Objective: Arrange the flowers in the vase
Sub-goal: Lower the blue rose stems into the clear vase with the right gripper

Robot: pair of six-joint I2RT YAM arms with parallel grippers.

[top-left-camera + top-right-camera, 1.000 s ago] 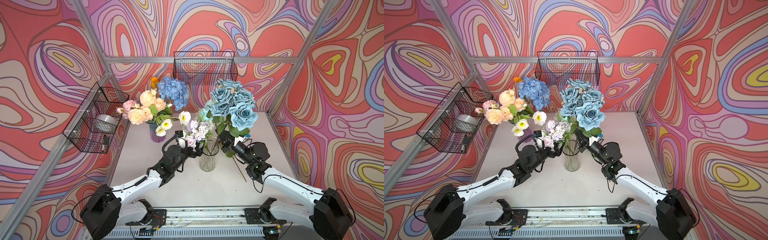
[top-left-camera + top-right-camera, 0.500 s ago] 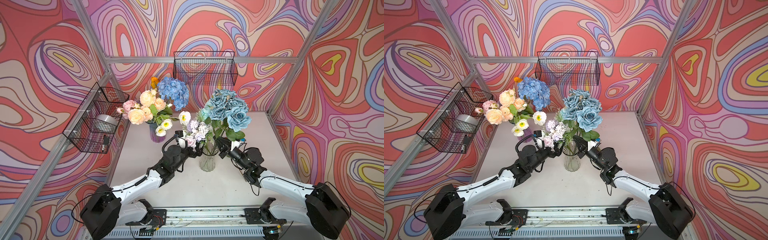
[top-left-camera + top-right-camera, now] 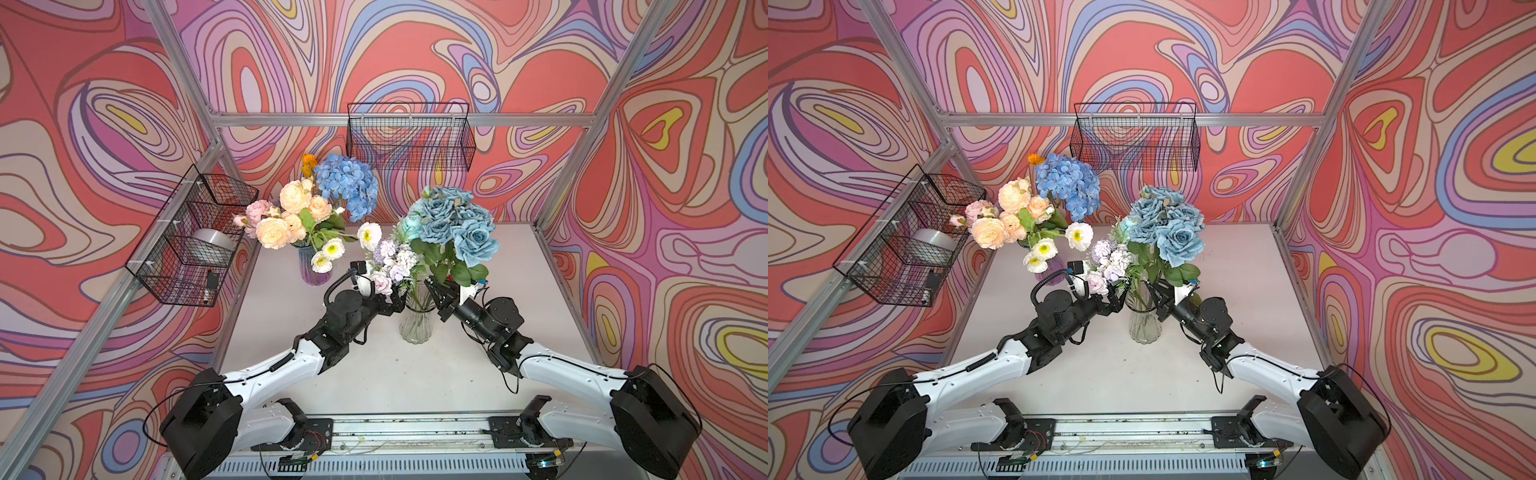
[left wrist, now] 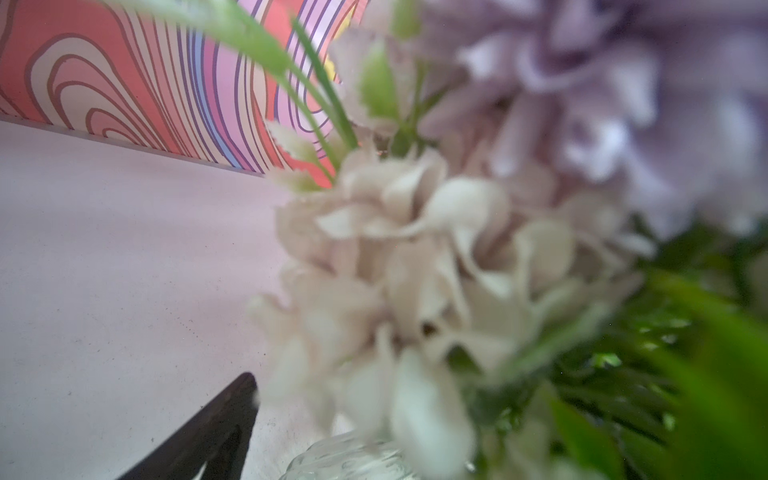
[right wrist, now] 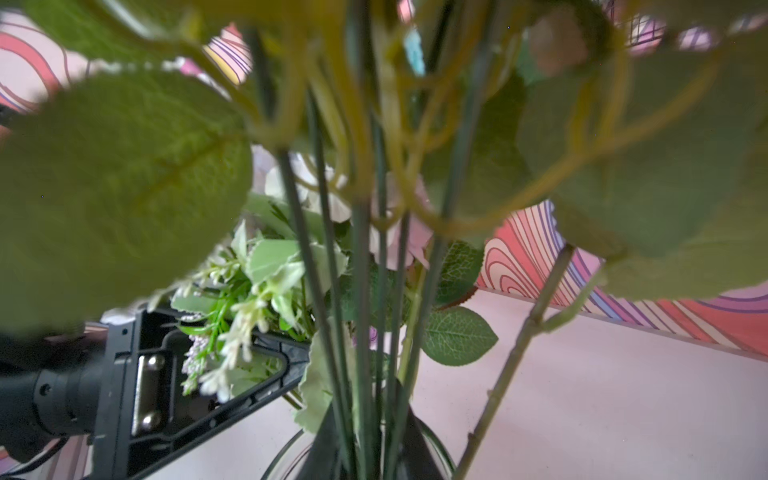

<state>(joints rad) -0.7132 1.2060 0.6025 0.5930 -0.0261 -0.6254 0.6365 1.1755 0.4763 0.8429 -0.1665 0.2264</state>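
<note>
The clear glass vase stands mid-table and holds a lilac-pink pastel bunch. A bunch of teal roses rises above it, its thin green stems running down into the vase's mouth. My right gripper is at the rim, jaws slightly parted on either side of those stems, which sit loosely between them. On the rim's other side my left gripper is open around the pastel foliage. Only one of its fingers shows in the left wrist view.
A purple vase at the back left holds peach roses, a blue hydrangea and white poppies. Wire baskets hang on the back wall and the left wall, the latter holding a silver roll.
The right arm has moved down, lowering the teal roses' stems into the glass vase, and its jaws have parted a little. The left arm has stayed put.
</note>
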